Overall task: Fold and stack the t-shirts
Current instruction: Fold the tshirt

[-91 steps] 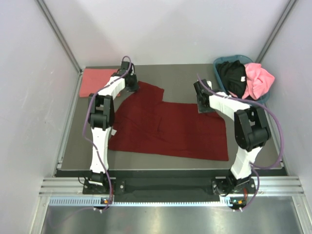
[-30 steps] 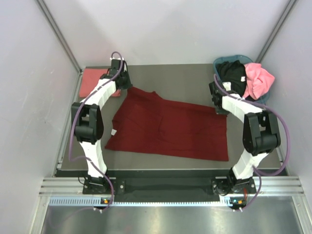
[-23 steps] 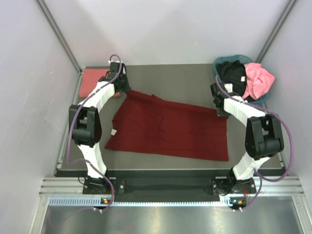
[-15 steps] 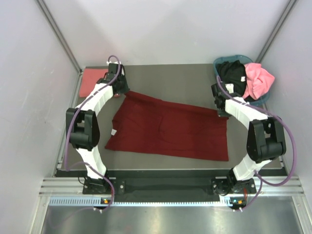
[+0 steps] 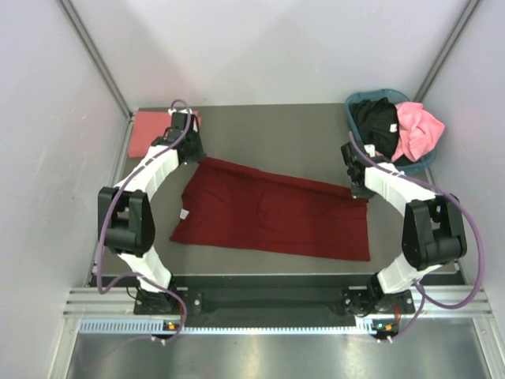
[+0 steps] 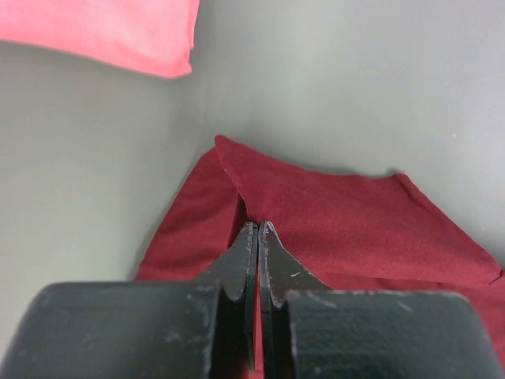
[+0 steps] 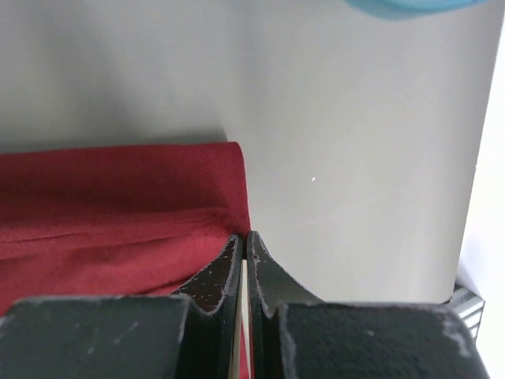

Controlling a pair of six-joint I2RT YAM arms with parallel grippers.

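Observation:
A dark maroon t-shirt [image 5: 276,213] lies spread across the middle of the table, its far part doubled over. My left gripper [image 5: 192,155] is at its far left corner, shut on a raised fold of the maroon cloth [image 6: 355,213], fingertips together [image 6: 257,226]. At the far right corner, my right gripper [image 5: 359,189] is shut on the shirt's edge [image 7: 118,205], with the tips meeting [image 7: 242,235]. A folded salmon-pink t-shirt [image 5: 150,134] lies flat at the far left corner of the table, also showing in the left wrist view [image 6: 102,31]. A black t-shirt [image 5: 375,122] and a bright pink t-shirt [image 5: 418,130] sit bunched in the basket.
The teal-blue basket [image 5: 371,95] stands at the far right corner, close behind my right gripper; its rim shows in the right wrist view [image 7: 410,6]. White enclosure walls surround the table. Bare grey tabletop [image 5: 276,134] lies beyond the maroon shirt.
Both grippers have drawn the maroon shirt's far edge toward the near side, so the shirt now forms a narrower band. The left arm has swung out to the left.

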